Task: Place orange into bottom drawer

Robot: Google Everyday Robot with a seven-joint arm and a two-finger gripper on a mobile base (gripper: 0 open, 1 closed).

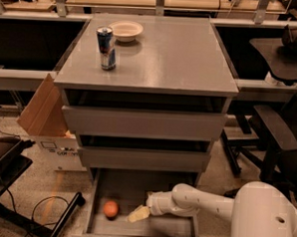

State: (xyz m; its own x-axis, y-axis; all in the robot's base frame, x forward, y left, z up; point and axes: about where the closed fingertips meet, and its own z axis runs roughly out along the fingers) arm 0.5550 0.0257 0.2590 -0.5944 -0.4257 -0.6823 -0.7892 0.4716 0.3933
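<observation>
Orange (111, 209): sm matte sphere in bottom drawer (125, 187), flat grey floor; gripper (137, 214) just beside; jaws: can't tell.

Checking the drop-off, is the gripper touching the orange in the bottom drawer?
Apart. The camera view shows bare floor of the bottom drawer between the gripper and the orange.

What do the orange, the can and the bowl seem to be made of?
Orange: real or plastic fruit, matte skin. Can: metal, likely; glossy printed sides. Bowl: ceramic or plastic, smooth cream surface. Gripper sits in the bottom drawer, beside the orange.
</observation>
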